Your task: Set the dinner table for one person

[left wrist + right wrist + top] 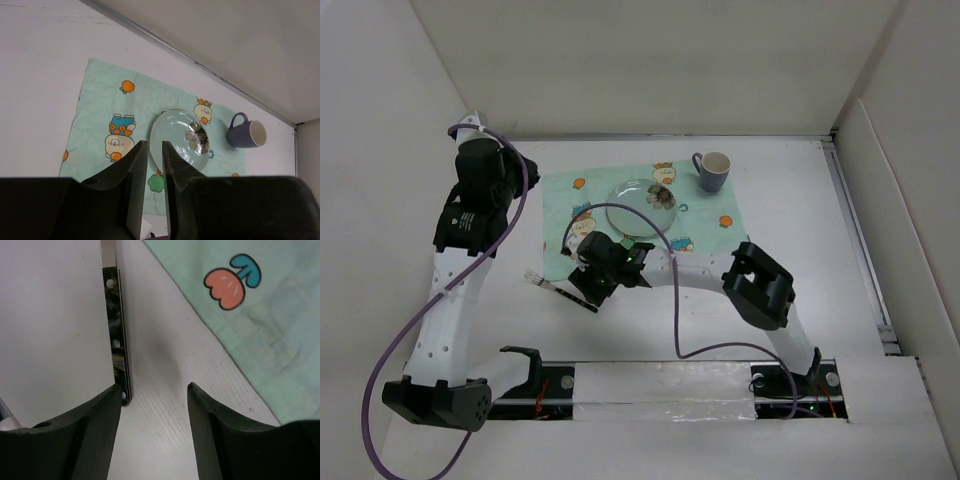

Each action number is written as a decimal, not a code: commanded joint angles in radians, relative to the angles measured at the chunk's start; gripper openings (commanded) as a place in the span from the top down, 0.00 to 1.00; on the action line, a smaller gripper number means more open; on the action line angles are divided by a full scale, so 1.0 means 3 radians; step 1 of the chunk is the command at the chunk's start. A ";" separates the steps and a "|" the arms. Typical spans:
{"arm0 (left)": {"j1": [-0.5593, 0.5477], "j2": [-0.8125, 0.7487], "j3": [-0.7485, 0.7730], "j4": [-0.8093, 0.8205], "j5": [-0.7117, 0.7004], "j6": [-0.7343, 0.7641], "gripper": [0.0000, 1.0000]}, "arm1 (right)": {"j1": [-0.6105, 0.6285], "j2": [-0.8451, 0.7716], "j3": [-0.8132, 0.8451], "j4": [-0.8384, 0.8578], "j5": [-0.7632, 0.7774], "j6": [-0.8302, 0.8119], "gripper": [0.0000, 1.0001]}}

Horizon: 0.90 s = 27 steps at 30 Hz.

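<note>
The dinner table [800, 220] is a plain white top. A mint-green cartoon placemat [565, 195] lies on it with a clear glass plate [645, 205] and a blue-grey mug [712, 171]. A fork [560, 290] with a dark handle lies on the table by the mat's near left corner. My right gripper [592, 290] is open and low over the handle's end; in the right wrist view [155, 387] the handle [116, 330] sits beside the left fingertip [112, 395]. My left gripper [460, 232] is raised at the left, partly open and empty [155, 144].
White walls close in the table at the left, back and right. A metal rail [855, 230] runs along the right edge. Purple cables [675, 300] hang from both arms. The left wrist view shows the plate [180, 140], the mug [246, 133] and the placemat [100, 115].
</note>
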 commanded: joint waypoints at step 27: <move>-0.0084 0.0075 0.0204 0.0009 -0.0574 0.0502 0.69 | 0.0152 -0.0187 0.0742 -0.0208 0.0088 0.0206 1.00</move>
